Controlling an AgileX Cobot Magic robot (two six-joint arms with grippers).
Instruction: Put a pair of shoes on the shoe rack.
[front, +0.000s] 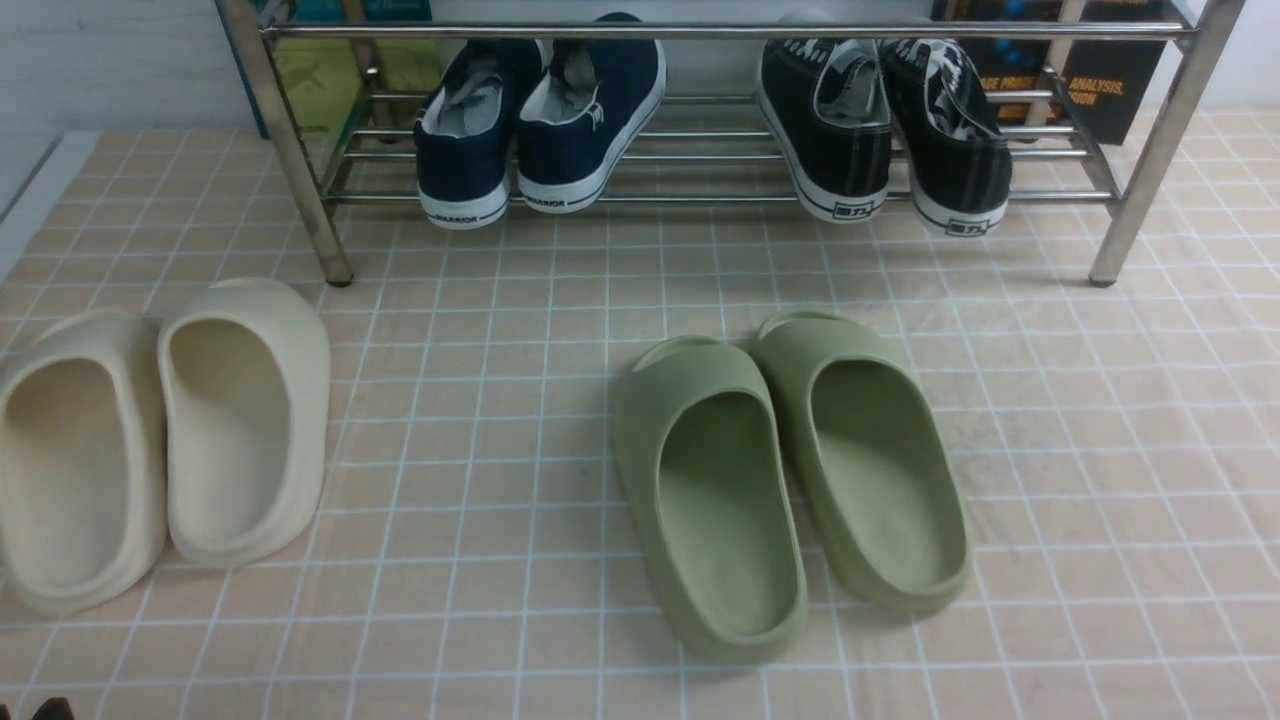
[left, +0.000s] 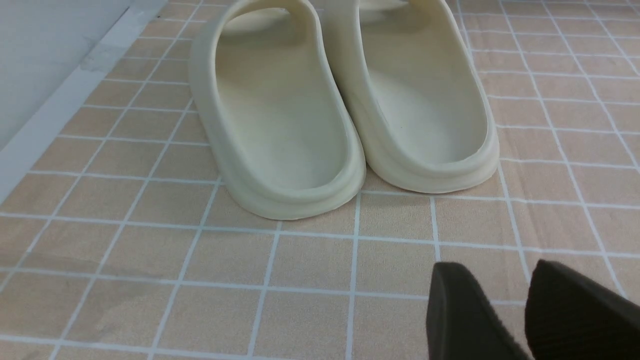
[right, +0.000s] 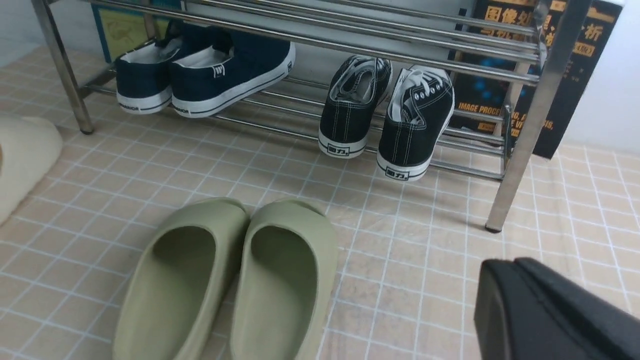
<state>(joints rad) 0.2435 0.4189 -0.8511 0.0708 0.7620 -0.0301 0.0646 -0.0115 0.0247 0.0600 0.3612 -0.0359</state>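
Note:
The two black canvas sneakers (front: 825, 120) (front: 950, 130) rest side by side on the lower rods of the steel shoe rack (front: 700, 30), at its right end, heels toward me and hanging slightly over the front rod. They also show in the right wrist view (right: 355, 110) (right: 417, 125), under the rack's upper rods (right: 525, 125). My left gripper (left: 492, 270) is open and empty, low over the tiled floor near a pair of cream slides. My right gripper (right: 505, 265) is shut and empty, over the floor well in front of the rack's right leg.
Navy sneakers (front: 540, 120) sit on the rack's left part. Olive green slides (front: 790, 480) lie on the floor at centre. Cream slides (front: 160, 430) lie at the left, also in the left wrist view (left: 345, 100). Dark books (front: 1100, 80) stand behind the rack.

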